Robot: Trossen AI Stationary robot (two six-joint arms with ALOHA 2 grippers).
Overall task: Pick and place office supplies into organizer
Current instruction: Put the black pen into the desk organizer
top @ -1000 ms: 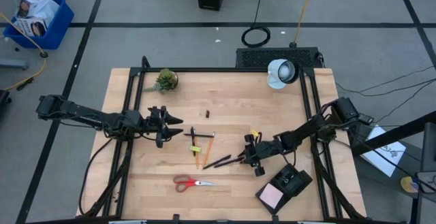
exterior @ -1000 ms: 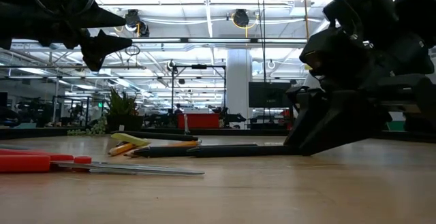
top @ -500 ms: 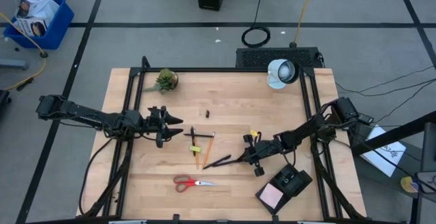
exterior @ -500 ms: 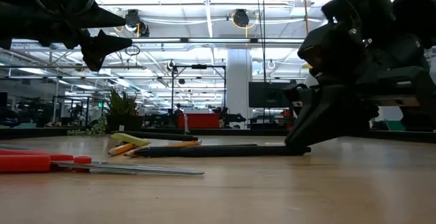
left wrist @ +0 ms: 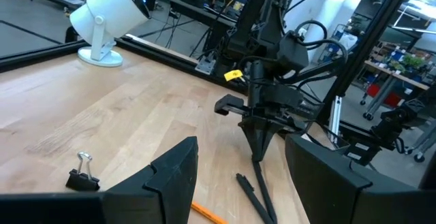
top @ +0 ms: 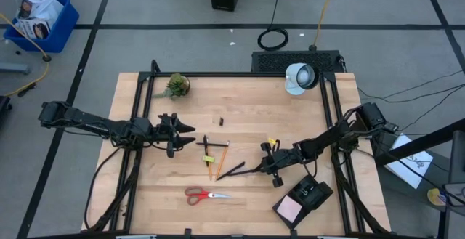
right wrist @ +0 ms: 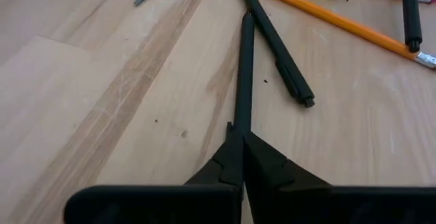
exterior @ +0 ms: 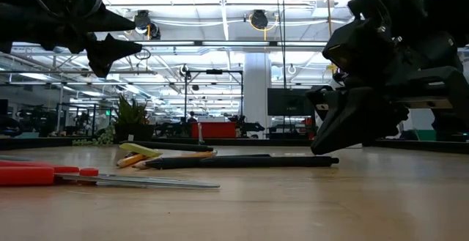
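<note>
My right gripper is at the table's middle right, slanting down, shut just above a black pen. The pen runs from below it toward the table's left. A second black pen lies beside it. Orange pencils and another pen lie just left of them, with red-handled scissors nearer the front edge. The black organizer stands at the front right with a pink sticky-note pad in it. My left gripper hovers open at the middle left, above the table. My right gripper has its two fingers shut just above the black pen's near end; they come slanting down from the table's right and point along the pen. In the low view the pen lies flat on the tabletop.
A small potted plant stands at the far left and a round white lamp at the far right. One tiny black clip lies past the pencils. Bare wood lies along the table's left and front edges.
My right gripper has shut at the black pen's end and risen a little. In the low view its fingertips now stand a little higher off the tabletop than before.
</note>
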